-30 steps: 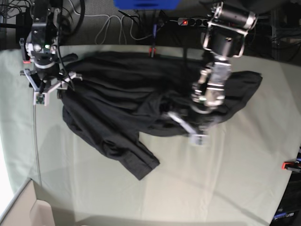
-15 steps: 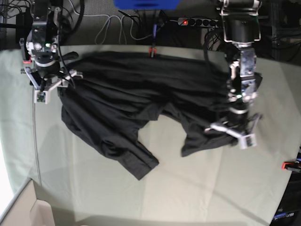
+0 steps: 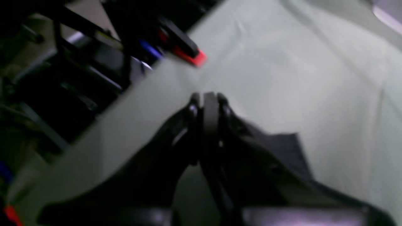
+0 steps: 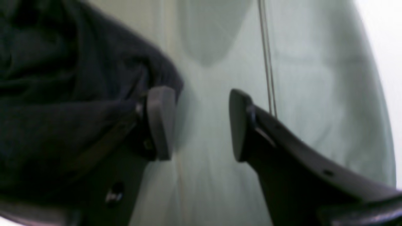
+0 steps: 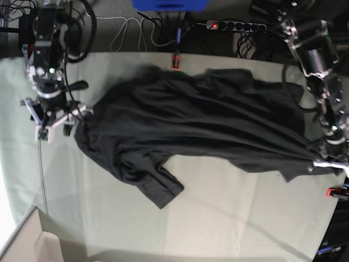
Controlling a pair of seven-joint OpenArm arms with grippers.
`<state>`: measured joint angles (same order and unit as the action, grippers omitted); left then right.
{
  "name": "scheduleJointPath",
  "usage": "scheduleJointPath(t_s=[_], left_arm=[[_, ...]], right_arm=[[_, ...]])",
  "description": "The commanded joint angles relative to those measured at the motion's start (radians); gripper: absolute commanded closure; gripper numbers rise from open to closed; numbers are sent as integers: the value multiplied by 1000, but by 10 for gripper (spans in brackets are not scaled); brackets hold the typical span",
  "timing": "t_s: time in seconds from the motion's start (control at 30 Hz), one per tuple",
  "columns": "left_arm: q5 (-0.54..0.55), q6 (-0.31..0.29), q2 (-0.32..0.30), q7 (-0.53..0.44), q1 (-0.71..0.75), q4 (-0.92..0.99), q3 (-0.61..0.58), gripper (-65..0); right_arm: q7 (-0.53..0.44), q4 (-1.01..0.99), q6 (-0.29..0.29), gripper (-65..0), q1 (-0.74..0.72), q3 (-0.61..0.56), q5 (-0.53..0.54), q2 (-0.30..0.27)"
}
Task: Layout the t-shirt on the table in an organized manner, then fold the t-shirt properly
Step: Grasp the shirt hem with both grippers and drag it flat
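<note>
The charcoal t-shirt lies stretched sideways across the pale green table, with one crumpled sleeve or corner at its lower left. My left gripper is near the table's right edge, shut on the shirt's right end, and the cloth runs taut to it. In the left wrist view the left gripper has its jaws pressed together and dark t-shirt fabric trails from them. My right gripper stands open beside the shirt's left edge. In the right wrist view the right gripper holds nothing, and the t-shirt lies against its left finger.
Red clamps sit on the table's far edge and right edge, the right one also being the red clamp in the left wrist view. A thin cable runs down the table's left side. A cardboard box stands at the lower left corner.
My left gripper has travelled right and toward the table's right edge with the shirt's end in it, drawing the bunched cloth out flat. The right gripper has shifted slightly down, still open.
</note>
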<state>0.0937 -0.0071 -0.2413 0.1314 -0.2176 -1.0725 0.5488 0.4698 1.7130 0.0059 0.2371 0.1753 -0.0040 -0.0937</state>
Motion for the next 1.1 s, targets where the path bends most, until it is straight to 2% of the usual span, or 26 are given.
scheduleJointPath(t_s=[0.0, 0.07, 0.27, 0.4, 0.6, 0.73, 0.87, 0.93, 0.97, 1.07], left_arm=[[-1, 2, -23, -32, -21, -22, 4, -2], [-1, 2, -31, -32, -16, -24, 4, -2], [-1, 2, -31, -32, 47, -31, 4, -2], [-1, 2, -31, -32, 83, -31, 4, -2], [-1, 2, -36, -34, 119, -31, 11, -2], [-1, 2, -39, -34, 120, -31, 67, -2], [-1, 2, -43, -34, 132, -30, 76, -2], [-1, 2, -43, -34, 139, -30, 76, -2], [-1, 2, -43, -34, 139, -30, 76, -2], [-1, 2, -43, -34, 137, -30, 75, -2]], right_arm=[[-27, 15, -4, -287, -32, -7, -1, -5], [-26, -3, 27, -287, -77, -47, -1, -7], [-24, -173, 262, -289, -282, -78, -1, 8], [-26, -416, 340, -294, -453, -116, -1, 15], [-36, -690, 349, -374, -601, -199, -1, 15], [-42, -790, 345, -376, -652, -208, -1, 19], [-138, -890, 345, -368, -675, -210, -1, 19], [-182, -928, 345, -331, -677, -210, -3, 18], [-201, -942, 345, -289, -677, -210, -3, 16], [-233, -948, 345, -94, -675, -210, -3, 15]])
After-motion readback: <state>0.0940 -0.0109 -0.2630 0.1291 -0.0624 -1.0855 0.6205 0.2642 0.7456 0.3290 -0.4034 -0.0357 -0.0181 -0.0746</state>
